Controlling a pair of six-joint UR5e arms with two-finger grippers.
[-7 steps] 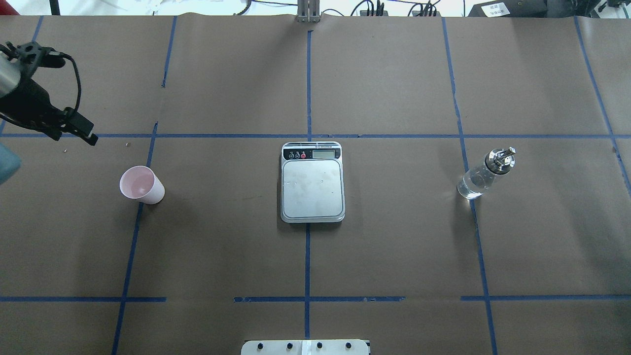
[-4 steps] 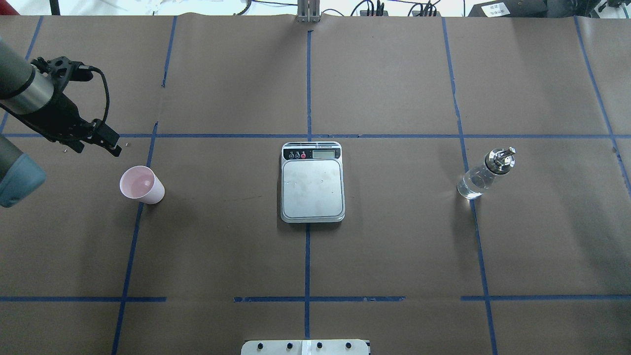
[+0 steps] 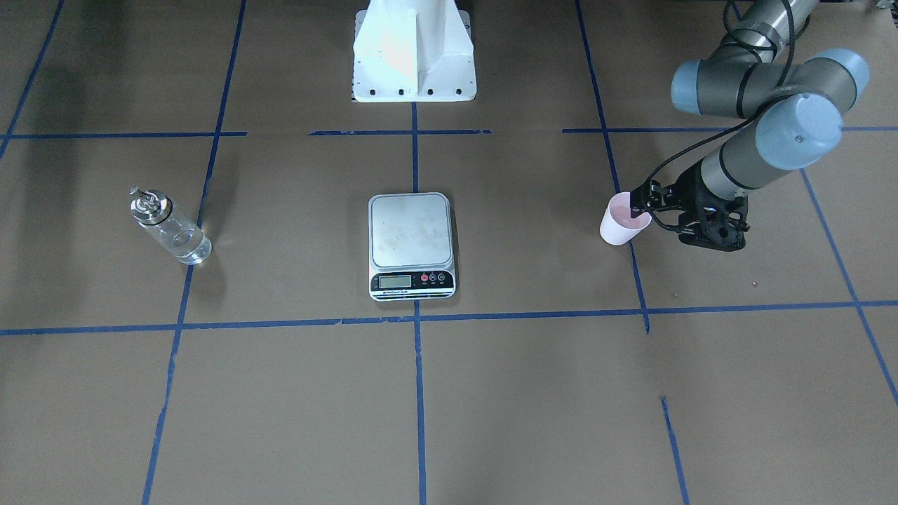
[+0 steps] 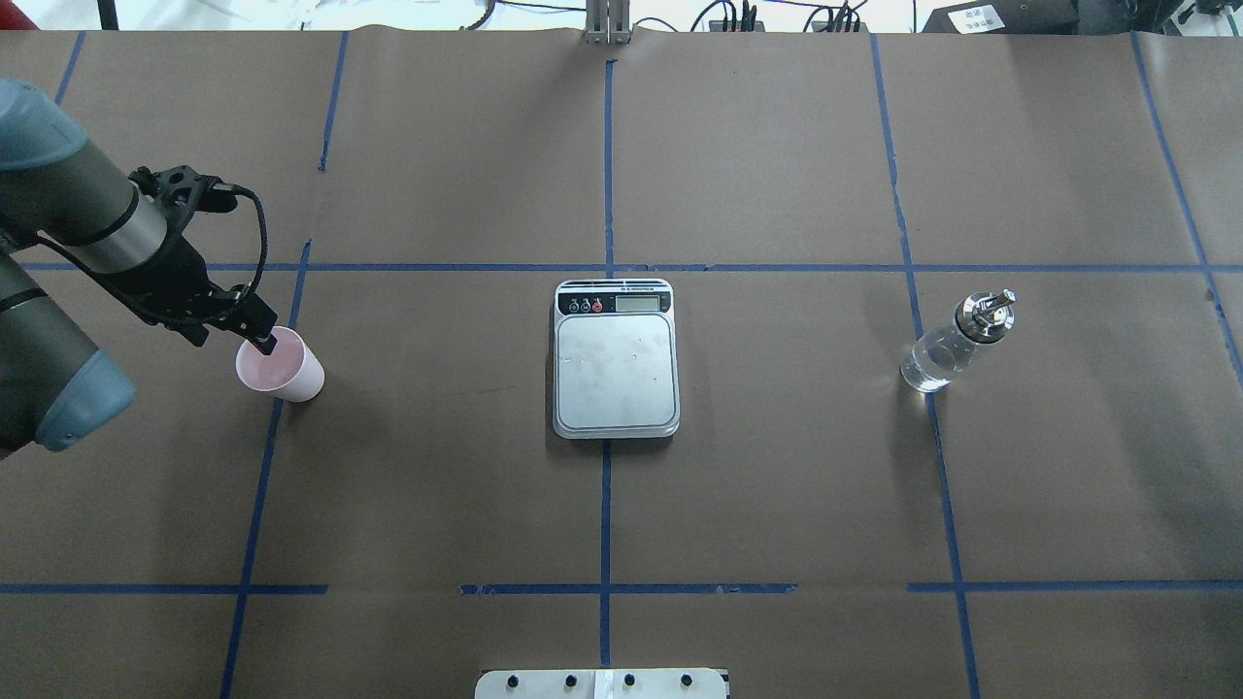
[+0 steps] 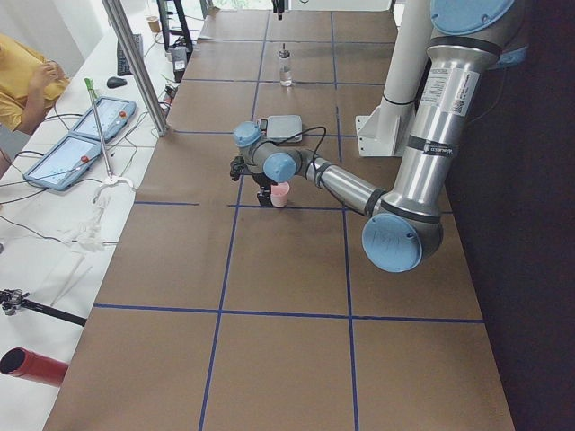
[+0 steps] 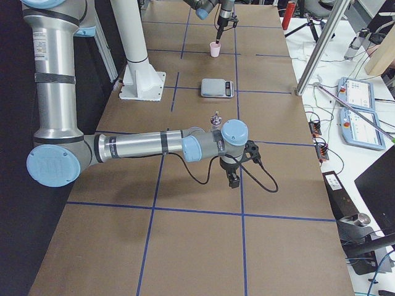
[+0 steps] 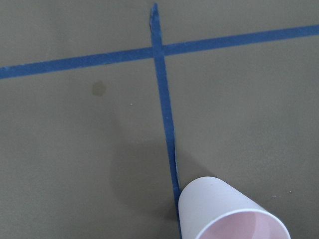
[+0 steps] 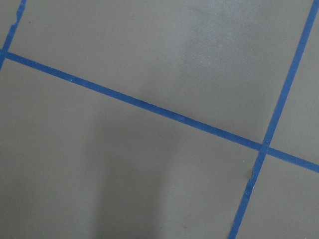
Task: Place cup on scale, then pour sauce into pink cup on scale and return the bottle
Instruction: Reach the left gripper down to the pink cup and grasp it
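The pale pink cup stands upright on the table at the left, also in the front view and at the bottom of the left wrist view. My left gripper is at the cup's far-left rim, jaws wide open, one fingertip over the opening; it holds nothing. The scale lies at the centre with its plate bare. The clear glass bottle with a silver cap stands at the right, its liquid barely visible. My right gripper shows only at the top edge of the left side view and in the right side view, low beyond the bottle; I cannot tell its state.
The table is covered in brown paper with a grid of blue tape lines. The white robot base stands at the near-middle edge. The right wrist view shows only paper and tape. Open paper lies between the cup and the scale.
My left arm has come in from the far left and down to the cup: its gripper has moved from well clear of the cup to the cup's rim. Cup, scale and bottle have not moved.
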